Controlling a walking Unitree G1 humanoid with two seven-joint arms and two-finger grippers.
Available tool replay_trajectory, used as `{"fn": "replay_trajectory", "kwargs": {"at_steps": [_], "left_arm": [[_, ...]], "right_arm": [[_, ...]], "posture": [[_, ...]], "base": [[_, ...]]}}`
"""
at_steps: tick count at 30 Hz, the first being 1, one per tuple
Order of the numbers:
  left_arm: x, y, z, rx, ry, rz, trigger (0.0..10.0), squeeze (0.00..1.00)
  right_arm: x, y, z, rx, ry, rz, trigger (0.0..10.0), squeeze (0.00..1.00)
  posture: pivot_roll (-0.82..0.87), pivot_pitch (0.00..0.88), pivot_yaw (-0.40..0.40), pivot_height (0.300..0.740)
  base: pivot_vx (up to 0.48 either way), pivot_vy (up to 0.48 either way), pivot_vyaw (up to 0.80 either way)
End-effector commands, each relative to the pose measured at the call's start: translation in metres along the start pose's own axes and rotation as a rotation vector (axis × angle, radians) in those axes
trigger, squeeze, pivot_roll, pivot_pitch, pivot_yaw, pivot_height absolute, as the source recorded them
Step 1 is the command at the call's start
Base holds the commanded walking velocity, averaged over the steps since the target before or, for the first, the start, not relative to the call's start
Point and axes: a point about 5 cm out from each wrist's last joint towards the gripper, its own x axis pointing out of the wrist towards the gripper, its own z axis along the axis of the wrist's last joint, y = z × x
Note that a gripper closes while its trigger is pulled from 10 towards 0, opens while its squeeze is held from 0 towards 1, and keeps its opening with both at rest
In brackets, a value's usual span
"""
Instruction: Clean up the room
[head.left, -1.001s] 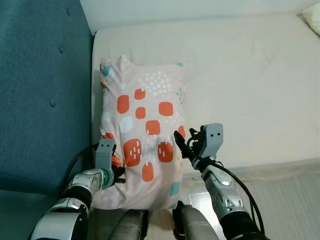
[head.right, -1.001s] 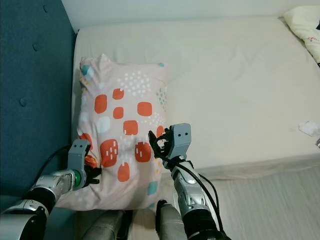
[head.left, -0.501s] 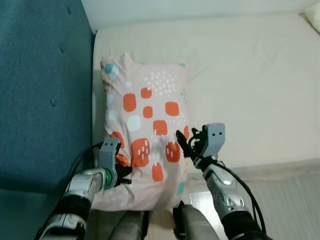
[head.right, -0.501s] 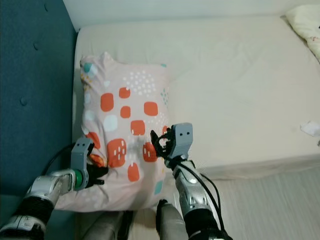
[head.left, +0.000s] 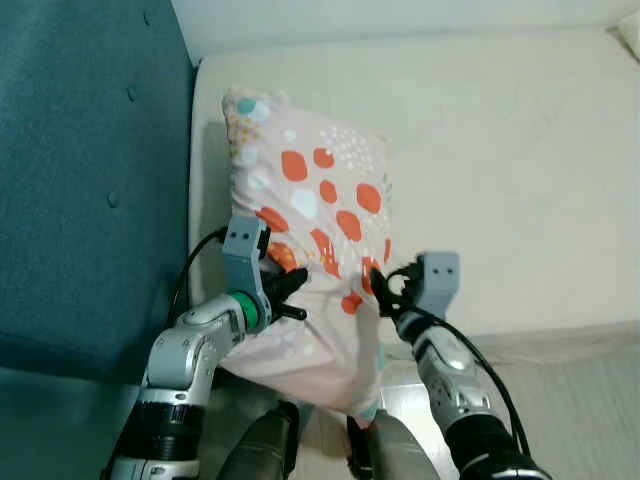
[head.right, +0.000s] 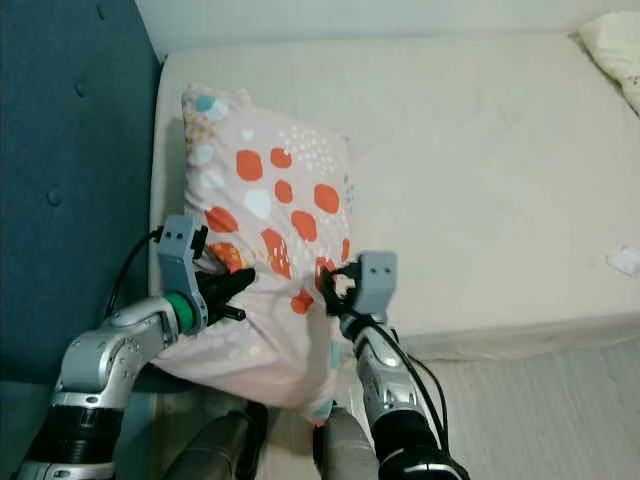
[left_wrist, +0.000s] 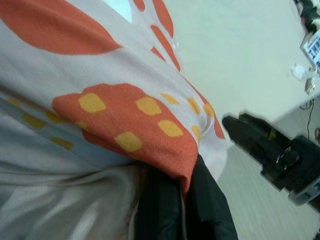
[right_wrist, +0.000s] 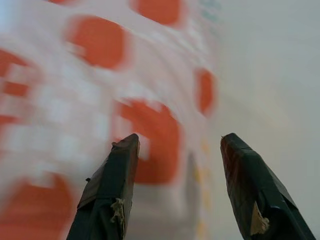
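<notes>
Gripping the near left edge of the pillow (head.left: 315, 215), the left gripper (head.left: 283, 290) has its black fingers (left_wrist: 192, 210) pinched shut on a fold of the pink cover, and that near end is raised off the bed (head.left: 510, 170) while the far end rests on the mattress close to the blue headboard (head.left: 85, 170). The pillow is pale pink with orange rounded patches, a few teal ones and a cluster of white dots; its lower edge droops below the left gripper, hanging over the bed's near side. The right gripper (head.left: 385, 290) sits at the pillow's near right edge, across the pillow from the left gripper. In the right wrist view its two fingers (right_wrist: 107, 200) stand spread apart, pointing at the blurred patterned fabric with nothing clamped between them. Beyond the pillow, a second pale pillow (head.right: 612, 45) lies at the bed's far right corner, and a small white crumpled scrap (head.right: 625, 260) lies near the bed's right edge.
</notes>
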Motion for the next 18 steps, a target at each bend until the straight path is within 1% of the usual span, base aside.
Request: {"fn": "replay_trajectory", "kwargs": {"at_steps": [1,2,3,5,8,11,12,13,14,15,16,17,18], "left_arm": [[-0.005,-0.003,0.004,0.0,-0.012,-0.007,10.0,0.0],[-0.008,-0.002,0.006,0.004,-0.017,-0.003,10.0,0.0],[-0.008,-0.002,0.006,0.004,-0.017,-0.003,10.0,0.0],[-0.014,-0.004,0.011,0.0,-0.046,-0.006,10.0,0.0],[-0.016,-0.007,0.015,-0.001,-0.07,-0.017,10.0,0.0],[-0.026,-0.02,0.028,0.043,-0.158,-0.101,10.0,0.0],[-0.026,-0.02,0.028,0.043,-0.158,-0.101,10.0,0.0],[-0.029,-0.025,0.031,0.085,-0.186,-0.133,10.0,0.0],[-0.029,-0.025,0.031,0.085,-0.186,-0.133,10.0,0.0],[-0.034,-0.034,0.036,0.216,-0.23,-0.166,10.0,0.0],[-0.035,-0.038,0.037,0.306,-0.249,-0.163,10.0,0.0],[-0.035,-0.038,0.037,0.306,-0.249,-0.163,10.0,0.0],[-0.035,-0.04,0.037,0.362,-0.257,-0.158,10.0,0.0]], "right_arm": [[-0.004,-0.007,-0.015,0.092,0.064,-0.075,10.0,0.0],[-0.004,-0.01,-0.018,0.116,0.085,-0.096,10.0,0.0],[-0.004,-0.01,-0.018,0.116,0.085,-0.096,10.0,0.0],[-0.003,-0.014,-0.024,0.102,0.129,-0.12,10.0,0.0],[-0.002,-0.015,-0.024,0.092,0.145,-0.12,10.0,0.0],[0.009,-0.022,-0.012,0.103,0.178,-0.128,10.0,0.0],[0.009,-0.022,-0.012,0.103,0.178,-0.128,10.0,0.0],[0.014,-0.025,-0.004,0.111,0.177,-0.133,10.0,0.0],[0.014,-0.025,-0.004,0.111,0.177,-0.133,10.0,0.0],[0.023,-0.031,0.013,0.127,0.158,-0.151,10.0,0.0],[0.028,-0.032,0.024,0.11,0.142,-0.155,10.0,0.0],[0.028,-0.032,0.024,0.11,0.142,-0.155,10.0,0.0],[0.031,-0.033,0.031,0.098,0.132,-0.158,10.0,0.0]], "posture": [[0.06,0.216,0.077,0.74],[0.07,0.217,0.076,0.74],[0.07,0.217,0.076,0.74],[0.07,0.217,0.072,0.74],[0.08,0.216,0.066,0.74],[0.08,0.209,0.055,0.74],[0.08,0.209,0.055,0.74],[0.09,0.205,0.048,0.74],[0.09,0.205,0.048,0.74],[0.1,0.201,0.039,0.74],[0.1,0.195,0.029,0.74],[0.1,0.195,0.029,0.74],[0.1,0.195,0.029,0.74]], "base": [[0.0,0.0,0.0],[0.0,0.0,0.0],[0.0,0.0,0.0],[0.0,0.0,0.0],[0.0,0.0,0.0],[0.0,0.0,0.0],[0.0,0.0,0.0],[0.0,0.0,0.0],[0.0,0.0,0.0],[0.0,0.0,0.0],[0.0,0.0,0.0],[0.0,0.0,0.0],[0.0,0.0,0.0]]}}
